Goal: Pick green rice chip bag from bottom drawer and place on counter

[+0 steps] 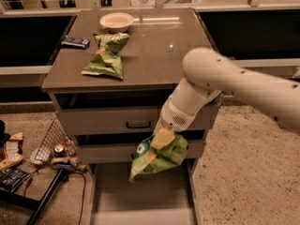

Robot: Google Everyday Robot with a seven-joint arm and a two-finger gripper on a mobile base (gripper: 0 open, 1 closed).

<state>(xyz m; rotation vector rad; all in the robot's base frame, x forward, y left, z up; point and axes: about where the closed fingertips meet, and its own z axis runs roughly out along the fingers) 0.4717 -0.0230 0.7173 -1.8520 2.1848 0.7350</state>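
While gripped, bag: green rice chip bag hangs crumpled above the bottom drawer, in front of the middle drawer front.
Gripper: gripper at 6 o'clock of frame centre, fingers closed on bag's top edge.
Counter: counter at 12 o'clock; holds paler green bag, white bowl, dark packet toward 10 o'clock.
Floor: wire basket at 8 o'clock.

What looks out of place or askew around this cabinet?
Nothing damaged. The gripper holds the crumpled bright green rice chip bag dangling above the open bottom drawer. Clutter litters the floor left of the cabinet.
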